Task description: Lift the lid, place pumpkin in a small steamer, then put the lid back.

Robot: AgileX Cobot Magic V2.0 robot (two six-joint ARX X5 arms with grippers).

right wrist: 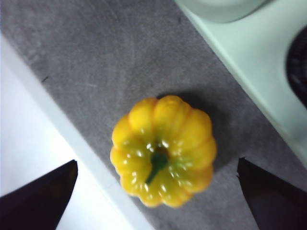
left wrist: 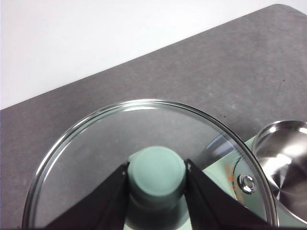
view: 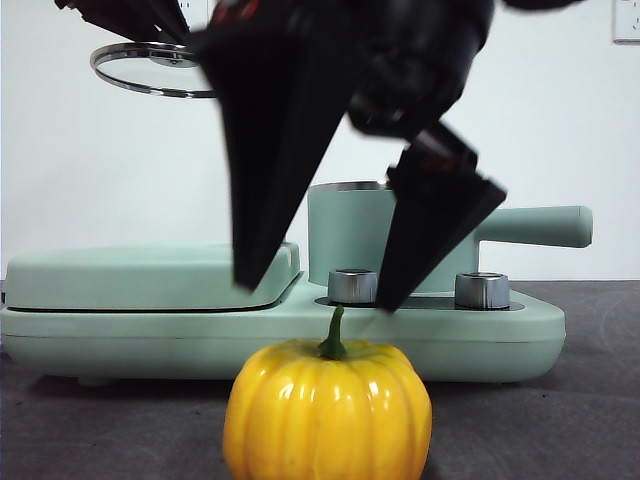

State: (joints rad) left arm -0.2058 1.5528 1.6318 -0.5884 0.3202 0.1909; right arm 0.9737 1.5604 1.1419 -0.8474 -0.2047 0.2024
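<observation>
Glossy yellow-orange ribbed pumpkin point(view: 328, 410), near table edge, under right gripper point(view: 315, 295), jaws spread wide; left gripper point(left wrist: 157, 179) pinches round clear-glass lid point(left wrist: 96, 158) aloft, far left; uncovered mint-green steamer pot point(view: 350, 235) behind; risk: glossy ribs slipping from off-centre closure.

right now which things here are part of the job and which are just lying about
In the job:
lid, held up by left gripper
pumpkin, on the table below open right gripper
steamer, uncovered

Just there:
griddle cover
base unit
two steel knobs
</observation>
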